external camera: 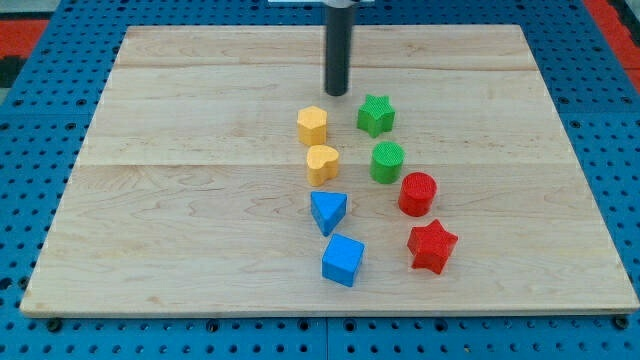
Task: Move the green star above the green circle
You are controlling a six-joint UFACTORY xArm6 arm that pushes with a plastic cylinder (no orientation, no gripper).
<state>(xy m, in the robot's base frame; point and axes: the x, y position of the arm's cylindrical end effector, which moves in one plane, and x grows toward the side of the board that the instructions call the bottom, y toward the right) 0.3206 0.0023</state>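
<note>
The green star [375, 115] lies on the wooden board, just above the green circle [387, 161] in the view and slightly to its left. A small gap shows between them. My tip [336, 93] rests on the board up and to the left of the green star, a short way from it and touching no block. The yellow hexagon [312, 125] sits below and slightly left of the tip.
A yellow heart [322, 163] lies below the yellow hexagon. A red circle [417, 193] and a red star [432, 246] sit below the green circle. A blue triangle [328, 211] and a blue cube [342, 259] lie lower down. The board edge [330, 308] runs along the bottom.
</note>
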